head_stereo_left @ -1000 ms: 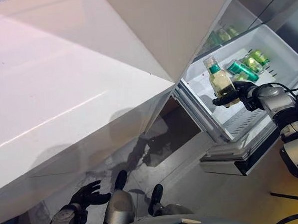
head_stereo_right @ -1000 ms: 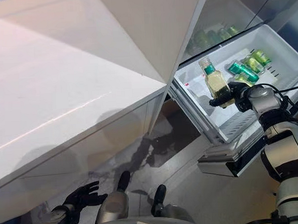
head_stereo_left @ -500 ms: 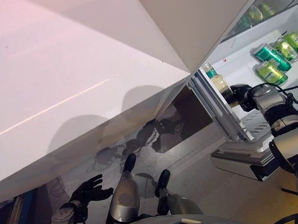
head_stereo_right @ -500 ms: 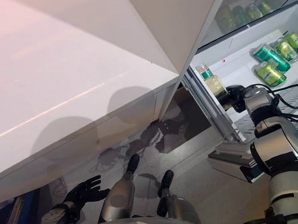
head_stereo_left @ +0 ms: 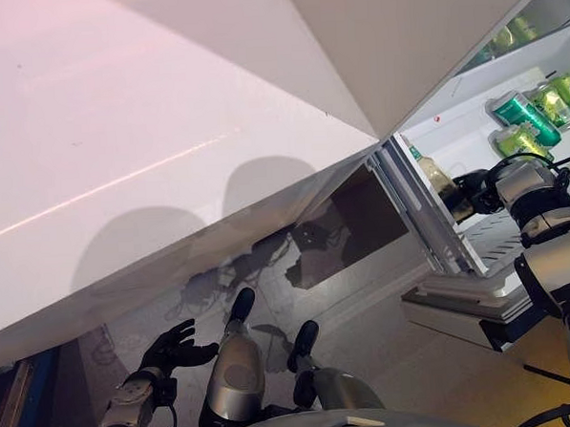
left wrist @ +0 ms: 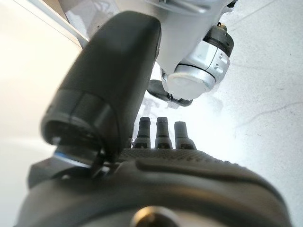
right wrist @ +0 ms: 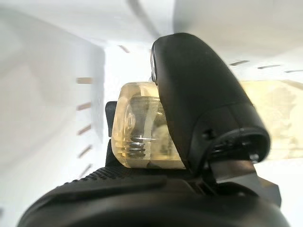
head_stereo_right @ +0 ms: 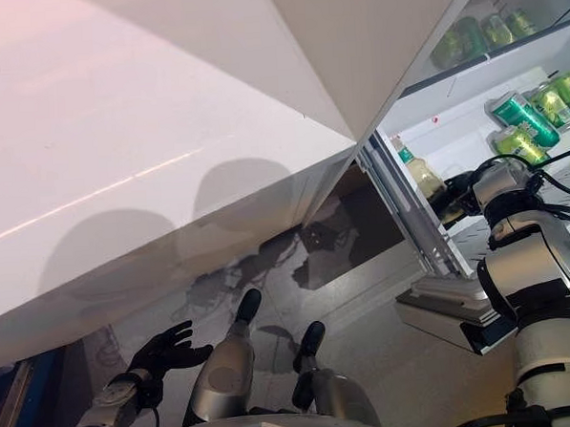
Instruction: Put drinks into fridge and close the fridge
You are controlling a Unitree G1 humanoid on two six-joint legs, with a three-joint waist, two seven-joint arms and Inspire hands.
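Pale yellow bottle (head_stereo_right: 424, 177) with a green neck label, clamped in the right hand (head_stereo_right: 464, 193), thumb and fingers curled round its lower body. Held tilted just inside the open fridge (head_stereo_right: 470, 99), low at the front edge of the white compartment, near its slotted wall (head_stereo_left: 510, 226). Green cans (head_stereo_right: 517, 115) lying further back on the same level, well apart from the bottle; their reflection in the shiny panel above. Left hand (head_stereo_right: 165, 349) low beside the white counter, fingers spread, holding nothing.
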